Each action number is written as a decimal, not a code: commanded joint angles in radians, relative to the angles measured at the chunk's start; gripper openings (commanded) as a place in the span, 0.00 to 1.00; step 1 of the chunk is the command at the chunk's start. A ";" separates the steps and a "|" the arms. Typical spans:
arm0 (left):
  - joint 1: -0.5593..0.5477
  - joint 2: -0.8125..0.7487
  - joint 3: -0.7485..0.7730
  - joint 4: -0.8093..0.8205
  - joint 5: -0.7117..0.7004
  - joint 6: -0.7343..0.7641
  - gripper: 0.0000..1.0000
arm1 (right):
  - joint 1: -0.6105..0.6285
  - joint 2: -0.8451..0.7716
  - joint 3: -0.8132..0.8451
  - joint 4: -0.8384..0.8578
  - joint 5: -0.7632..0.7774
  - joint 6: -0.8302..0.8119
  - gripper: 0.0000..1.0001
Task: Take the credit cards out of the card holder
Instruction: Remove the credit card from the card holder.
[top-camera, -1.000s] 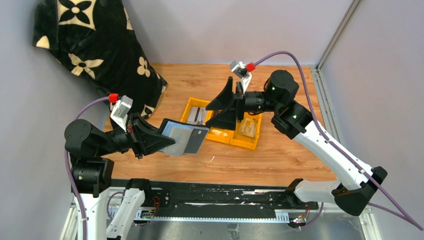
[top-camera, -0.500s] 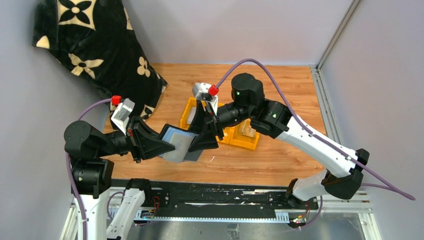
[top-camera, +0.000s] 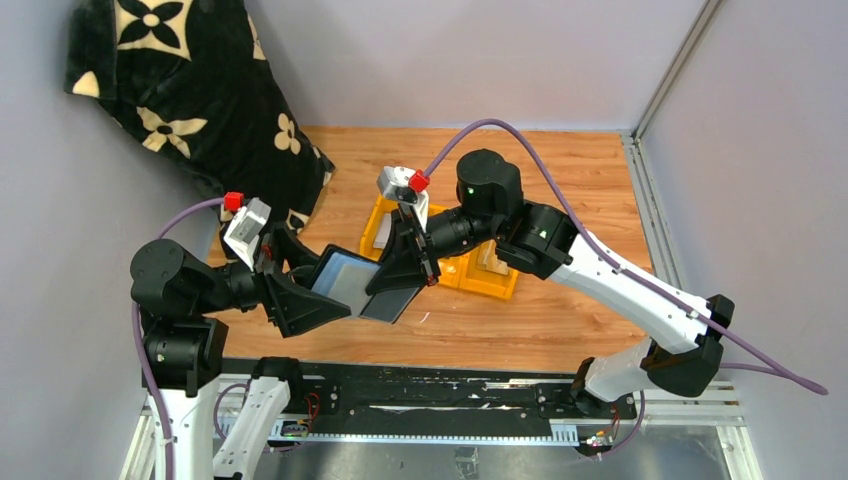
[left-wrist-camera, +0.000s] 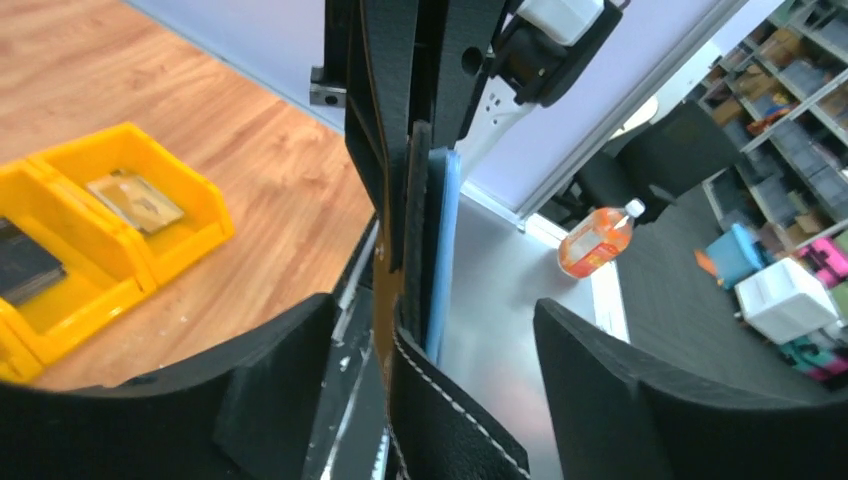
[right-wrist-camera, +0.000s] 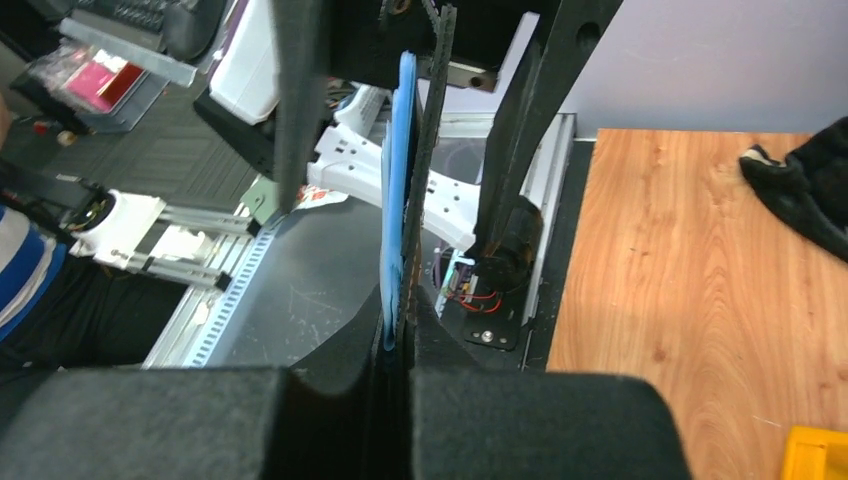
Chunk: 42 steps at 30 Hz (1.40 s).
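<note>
Over the last second the right arm has moved a short way across to the holder (top-camera: 348, 282), and the two grips have traded: the right gripper (top-camera: 388, 276) has clamped down and the left gripper (top-camera: 326, 287) has let go.

The right wrist view shows its fingers pressed together on the holder's black and pale-blue layers. Whether a card is pinched in with them cannot be told. The left wrist view shows the left jaws standing wide, with the holder edge-on between them and seemingly clear of both.

The holder therefore hangs in the air over the near edge of the table (top-camera: 560, 170), carried by the right gripper alone. A dark panel at its lower end, probably a black card (top-camera: 392, 304), is not yet out. A tan card (left-wrist-camera: 133, 200) lies in the tray.

Judgement — a handover, not an extraction. The left is free to take a fresh hold or to pull.
</note>
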 joint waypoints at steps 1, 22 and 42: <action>0.000 0.008 0.032 -0.080 -0.054 0.066 0.82 | 0.005 -0.026 -0.007 0.063 0.105 0.043 0.00; 0.000 -0.113 0.036 -0.204 -0.397 0.382 0.27 | 0.030 -0.111 -0.285 0.466 0.278 0.393 0.03; 0.001 -0.049 0.023 -0.294 -0.094 0.366 0.02 | 0.030 0.032 0.067 -0.138 0.033 -0.094 0.33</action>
